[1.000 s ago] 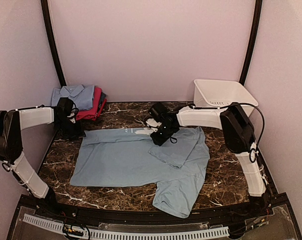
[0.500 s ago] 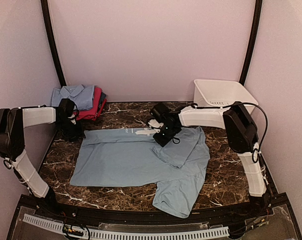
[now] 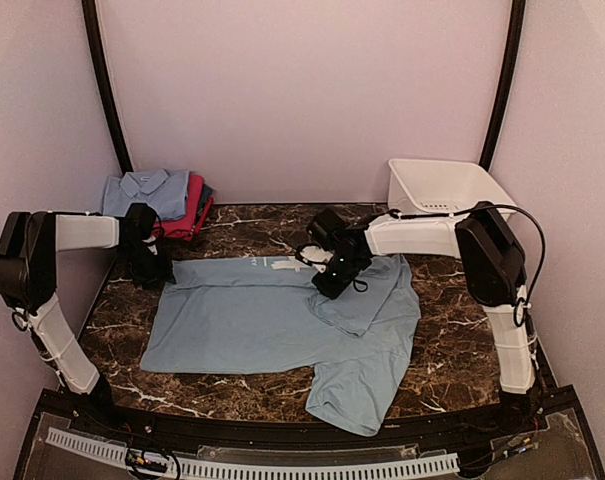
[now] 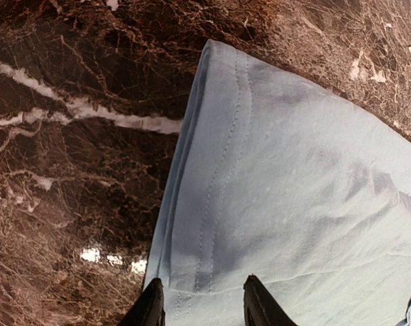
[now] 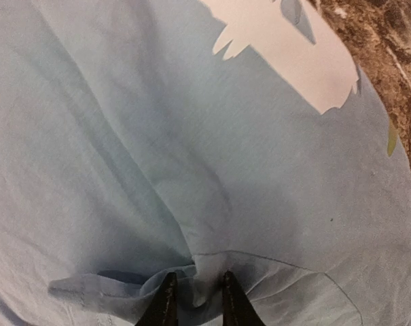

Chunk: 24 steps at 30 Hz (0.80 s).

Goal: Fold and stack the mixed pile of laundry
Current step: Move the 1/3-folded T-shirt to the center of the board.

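Observation:
A pale blue tee (image 3: 242, 315) with a white print (image 5: 280, 47) lies spread on the marble table, its right sleeve folded inward. My left gripper (image 3: 148, 264) hovers at the tee's far-left corner. In the left wrist view its fingers (image 4: 149, 307) stand apart over the stitched hem (image 4: 212, 224), holding nothing. My right gripper (image 3: 334, 276) sits at the tee's far edge near the collar. There its fingertips (image 5: 166, 302) stand close together with a raised fold of the tee's cloth (image 5: 204, 278) loose between them. Folded laundry is stacked at the back left.
The back-left stack holds a pale blue collared shirt (image 3: 142, 190) over a magenta piece (image 3: 189, 212) and a dark piece (image 3: 205, 198). A white tub (image 3: 447, 188) stands at the back right. Dark marble (image 3: 452, 350) shows around the tee.
The left gripper lowered a little over the tee's corner. The right gripper shifted slightly right and its fingers narrowed around a fold of cloth.

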Available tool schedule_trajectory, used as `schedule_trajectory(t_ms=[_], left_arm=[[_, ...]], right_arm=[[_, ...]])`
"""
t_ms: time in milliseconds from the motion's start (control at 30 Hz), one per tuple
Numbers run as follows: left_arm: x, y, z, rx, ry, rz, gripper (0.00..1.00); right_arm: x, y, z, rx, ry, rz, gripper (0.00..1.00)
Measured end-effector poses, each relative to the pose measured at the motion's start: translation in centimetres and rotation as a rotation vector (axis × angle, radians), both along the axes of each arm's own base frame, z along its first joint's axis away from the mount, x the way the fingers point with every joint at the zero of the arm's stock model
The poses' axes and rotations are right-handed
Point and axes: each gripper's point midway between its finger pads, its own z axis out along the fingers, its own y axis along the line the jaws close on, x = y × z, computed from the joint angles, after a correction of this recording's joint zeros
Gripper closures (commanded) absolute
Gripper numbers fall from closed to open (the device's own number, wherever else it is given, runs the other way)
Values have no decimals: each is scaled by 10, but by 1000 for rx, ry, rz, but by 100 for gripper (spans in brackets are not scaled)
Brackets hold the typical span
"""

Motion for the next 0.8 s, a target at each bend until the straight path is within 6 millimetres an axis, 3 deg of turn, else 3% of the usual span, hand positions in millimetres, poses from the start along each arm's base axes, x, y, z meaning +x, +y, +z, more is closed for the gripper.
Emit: schedule_trajectory(t_ms=[67, 100, 233, 400, 467, 567, 800], left_arm=[[0, 0, 0, 5, -2, -1, 61], [0, 0, 1, 10, -4, -3, 60], [1, -7, 11, 37, -36, -44, 58], [3, -37, 31, 54, -101, -149, 58], [1, -50, 32, 49, -111, -186, 58], [-2, -64, 32, 35, -113, -226, 59], [-16, -82, 10, 8, -63, -256, 61]], right_arm=[[-7, -3, -5, -2, 23, -1, 50], [-12, -7, -8, -7, 38, 6, 46], [-24, -15, 11, 34, 56, -11, 44], [-35, -20, 56, 151, 55, -35, 44], [-41, -25, 64, 182, 66, -48, 44], [-50, -37, 53, 186, 111, -80, 44], [-67, -90, -3, 128, 272, -218, 45]])
